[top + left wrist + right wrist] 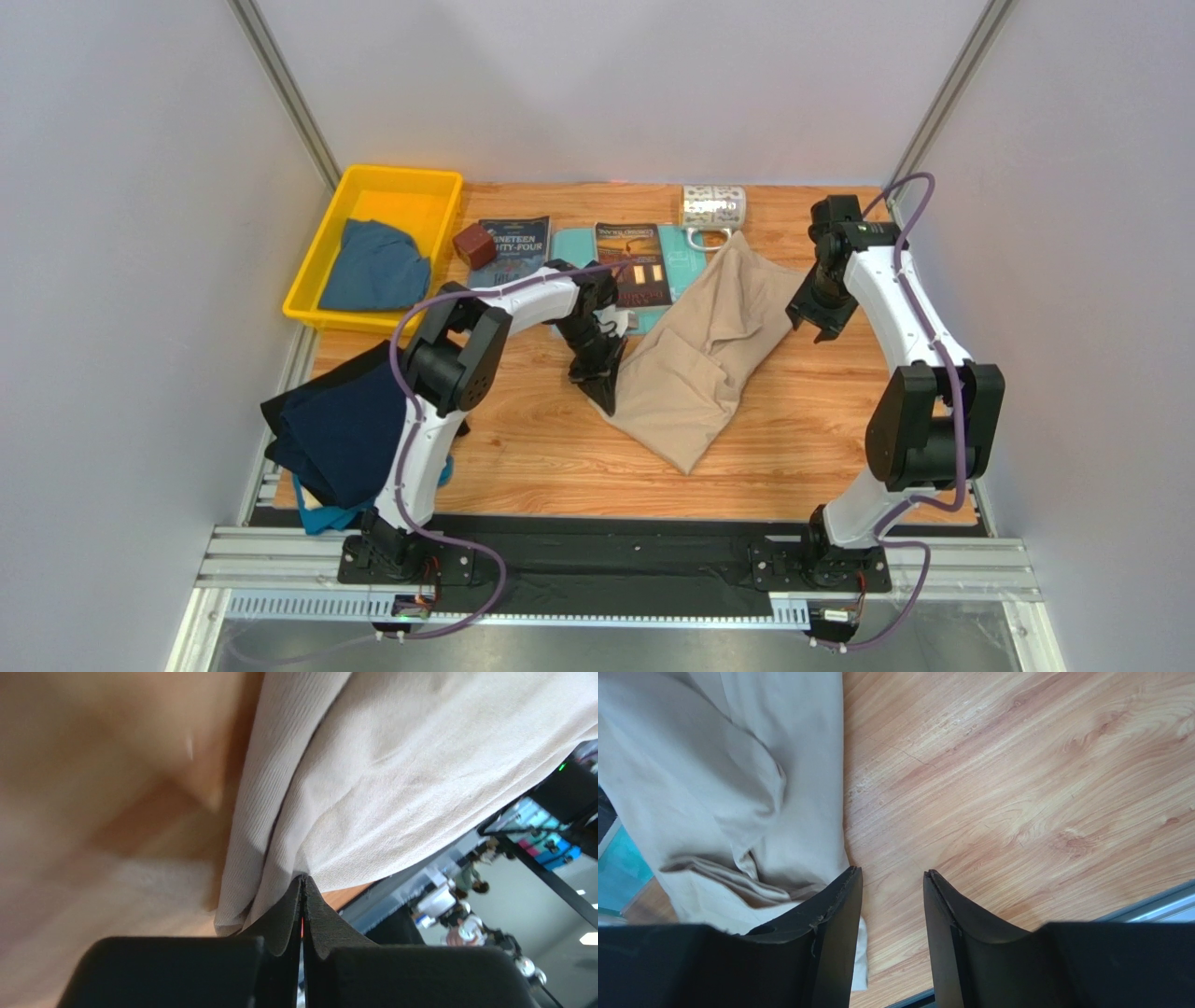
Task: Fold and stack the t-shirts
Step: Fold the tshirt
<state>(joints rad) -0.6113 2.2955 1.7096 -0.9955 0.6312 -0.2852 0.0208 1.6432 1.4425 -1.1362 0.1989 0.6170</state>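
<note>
A beige t-shirt (701, 350) is seen crumpled in the middle of the wooden table (561, 448), running from upper right to lower centre of the top view. Its left edge is pinched by the left gripper (596, 371). In the left wrist view the jaws are pressed fully together and folds of cloth are drawn up to their tips.

The right gripper (821, 311) is held just beside the shirt's upper right edge. In the right wrist view its jaws are parted, with only bare wood between them, and nothing is held. The cloth lies to the left of the fingers.

A dusty-blue t-shirt (376, 266) is bunched inside the yellow bin (351, 196) at the upper left. A dark navy t-shirt (344, 420) is draped over the table's left edge, and a teal t-shirt (330, 515) shows from under it.

Along the far edge a brown block (474, 247) is set beside a dark book (512, 249), on which the title "NINETEEN EIGHTY-FOUR" can be partly read. A second book (634, 263) rests on a light-teal board (680, 259); its writing is too small to read. A white patterned object (714, 207) is placed behind them, its print illegible.
</note>
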